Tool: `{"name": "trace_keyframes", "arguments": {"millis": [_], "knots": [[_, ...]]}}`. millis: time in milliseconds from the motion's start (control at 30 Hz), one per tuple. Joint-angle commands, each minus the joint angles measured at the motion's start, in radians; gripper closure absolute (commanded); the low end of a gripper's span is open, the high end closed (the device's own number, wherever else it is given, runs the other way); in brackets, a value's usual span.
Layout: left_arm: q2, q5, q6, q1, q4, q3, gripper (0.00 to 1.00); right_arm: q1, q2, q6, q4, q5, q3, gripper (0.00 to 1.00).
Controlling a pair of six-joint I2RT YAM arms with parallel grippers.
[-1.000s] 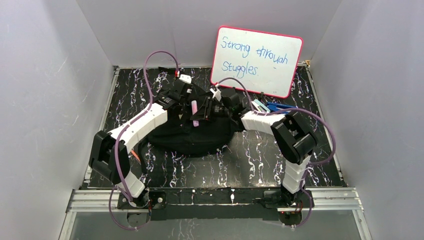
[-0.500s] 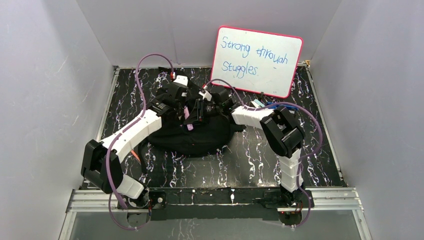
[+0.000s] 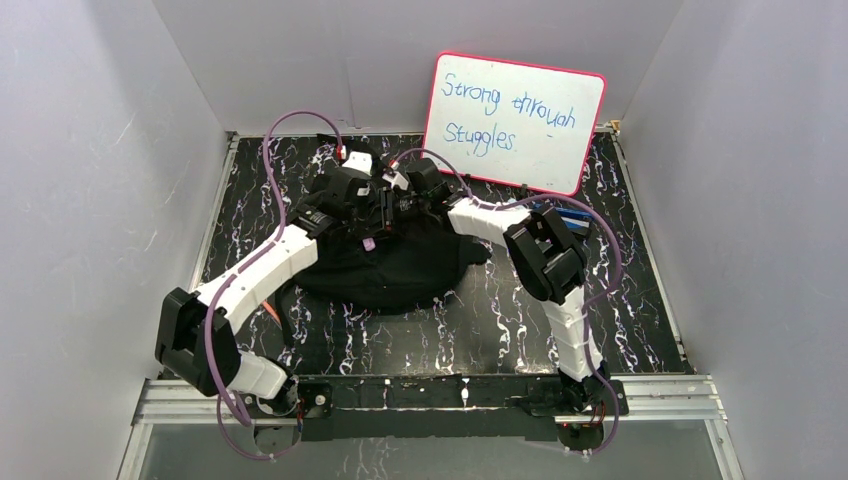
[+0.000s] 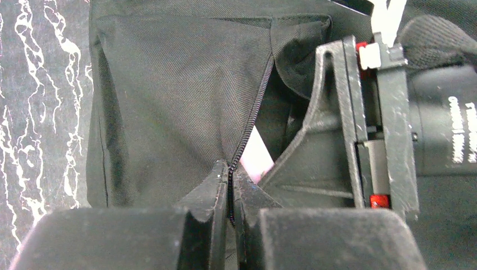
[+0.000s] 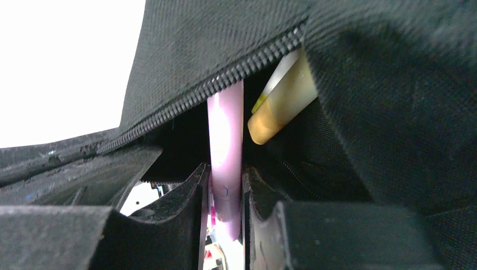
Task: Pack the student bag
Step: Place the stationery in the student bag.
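Near the middle of the top view, a soft black fabric student bag point(image 3: 385, 275) lies on a black table with white wiggly lines point(image 3: 500, 320). Both arms reach over the upper part of the student bag and meet there. The left gripper point(image 3: 358, 200) comes in from the lower left. In the left wrist view, the left gripper point(image 4: 232, 177) has its jaws squeezed tight on the edge of the bag's black zip point(image 4: 250, 126), with the black cloth point(image 4: 169, 95) filling the upper left of that frame. The right gripper point(image 3: 388, 208) comes in from the right. In the right wrist view, the right gripper point(image 5: 225, 174) has its jaws set narrow, and they hold a thin round pink pen point(image 5: 225, 129) between them. The pink pen points up into the open gap under the zip point(image 5: 247, 70), and its top end is hidden inside the bag point(image 5: 225, 34). Just to the right of the pink pen, inside the same gap, sits a round yellow and white stick point(image 5: 284, 107). A bit of the pink pen point(image 4: 256, 157) also shows through the zip gap in the left wrist view. At the upper right of the top view, a white board with a pink rim and blue writing point(image 3: 515, 120) leans on the back wall.
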Motion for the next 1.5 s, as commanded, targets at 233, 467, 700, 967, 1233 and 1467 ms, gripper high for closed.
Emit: {"name": "trace_keyframes", "arguments": {"millis": [233, 467, 700, 967, 1233, 1467], "knots": [[-0.085, 0.047, -0.001, -0.002, 0.015, -0.021, 1.0, -0.012, 0.041, 0.069, 0.074, -0.007, 0.141, 0.94], [-0.087, 0.045, 0.007, -0.002, 0.017, -0.027, 1.0, -0.05, 0.035, 0.06, 0.053, -0.009, 0.163, 0.94], [-0.078, 0.054, -0.001, -0.002, 0.016, -0.023, 1.0, -0.051, 0.038, 0.124, 0.15, 0.045, 0.111, 0.94], [-0.085, 0.059, -0.016, -0.002, 0.017, -0.014, 1.0, 0.002, 0.034, 0.166, 0.221, 0.161, 0.074, 0.91], [-0.094, 0.02, -0.024, -0.002, 0.011, -0.026, 1.0, 0.071, 0.036, 0.104, 0.233, 0.248, 0.048, 0.89], [-0.107, 0.007, -0.033, -0.002, 0.01, -0.033, 1.0, 0.072, 0.02, 0.035, 0.209, 0.237, 0.012, 0.48]]}}
